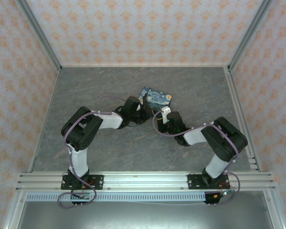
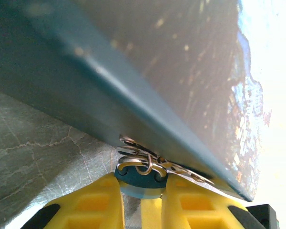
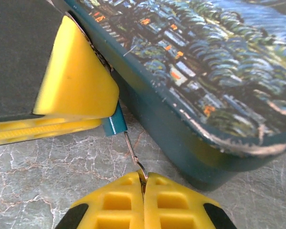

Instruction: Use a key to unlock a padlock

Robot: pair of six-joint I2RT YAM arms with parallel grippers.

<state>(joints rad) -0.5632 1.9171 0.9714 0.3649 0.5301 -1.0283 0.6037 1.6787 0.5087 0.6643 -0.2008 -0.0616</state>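
The tiny teal padlock (image 2: 140,180) is clamped between the yellow fingers of my left gripper (image 2: 142,185), shackle end away from the wrist. A wire ring and thin metal pieces (image 2: 148,160) hang on the shackle against the tin. In the right wrist view my right gripper (image 3: 144,180) is shut on the key (image 3: 133,152). The key's thin shaft reaches up into the bottom of the padlock (image 3: 114,125), which sticks out below the left gripper's finger (image 3: 76,81). From above, the left gripper (image 1: 142,110) and right gripper (image 1: 163,115) meet just in front of the tin.
The blue-and-yellow Starry Night tin (image 1: 156,98) lies flat on the grey marbled table (image 1: 109,86), right behind both grippers and nearly touching the padlock. Patterned walls close in the back and sides. A metal rail (image 1: 143,180) runs along the near edge.
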